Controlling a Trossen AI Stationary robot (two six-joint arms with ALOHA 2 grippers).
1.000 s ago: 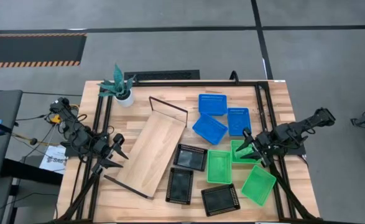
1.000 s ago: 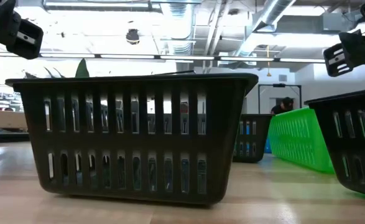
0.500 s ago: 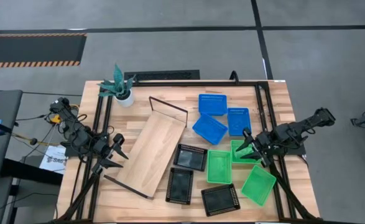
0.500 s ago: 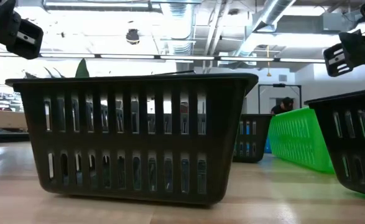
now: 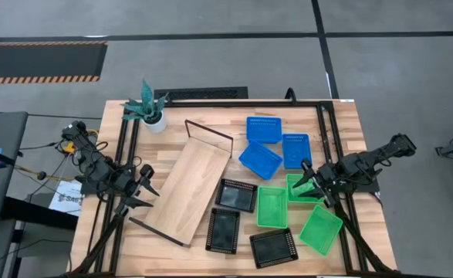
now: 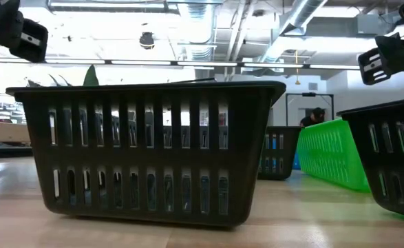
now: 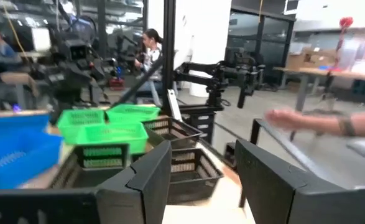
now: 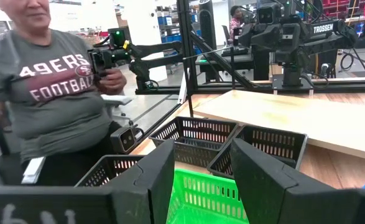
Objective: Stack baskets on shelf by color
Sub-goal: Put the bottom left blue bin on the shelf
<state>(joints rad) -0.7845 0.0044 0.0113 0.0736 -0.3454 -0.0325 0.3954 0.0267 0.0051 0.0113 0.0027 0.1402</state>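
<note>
Right claw point(image 5: 306, 179) open, empty, above green baskets point(image 5: 272, 206); person point(image 8: 51, 99) possibly nearby.

Two dark arms point(image 5: 365, 164) — black angular fingers point(image 8: 260, 174).

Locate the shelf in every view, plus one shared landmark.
High: shelf lies diagonally, left of centre.
Low: not visible; a black basket fills the picture.
Left wrist: cannot tell.
Right wrist: shelf is the pale plank beyond the black baskets.
Landmark: those black baskets beside it.
</note>
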